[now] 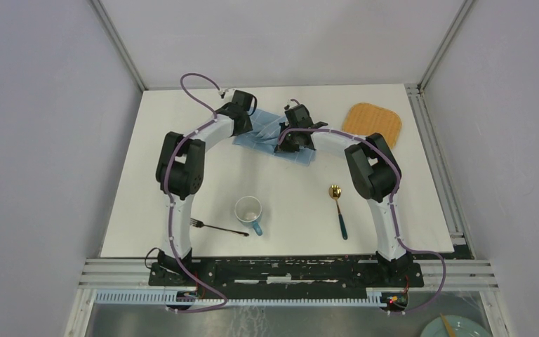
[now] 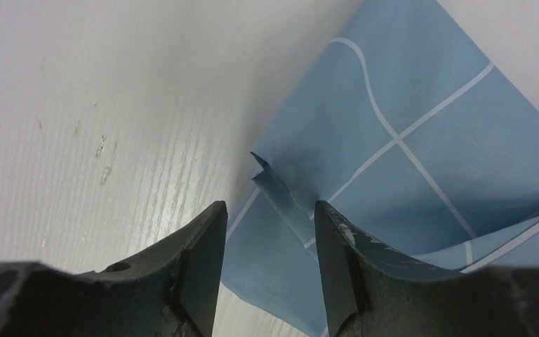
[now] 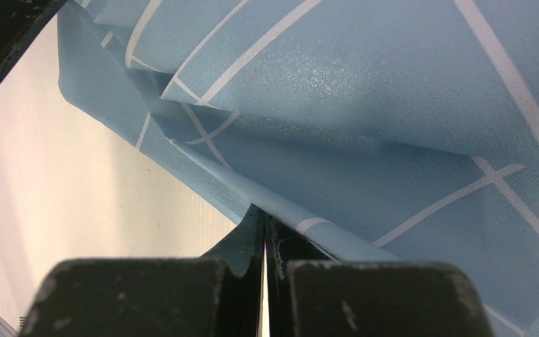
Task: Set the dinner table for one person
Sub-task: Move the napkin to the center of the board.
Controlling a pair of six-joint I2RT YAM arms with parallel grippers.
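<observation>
Left fingers [image 2: 196,263] apart over creased blue cloth [image 2: 428,133] | right fingers [image 3: 242,246] pinch fold

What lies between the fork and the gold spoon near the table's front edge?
In the top view, a blue-handled mug sits between fork and spoon, beside the fork's handle; the rest is bare tabletop.

Worktop [image 1: 291,186]: large white rectangle, plain and matte.
Surface: up close, a fine straight grain with a few small dark scuffs.
Pose: flat and level, long sides running left to right.
Place: fills the middle of the scene, far edge at the back wall [image 1: 281,42], near edge along the metal rails [image 1: 288,270].
</observation>
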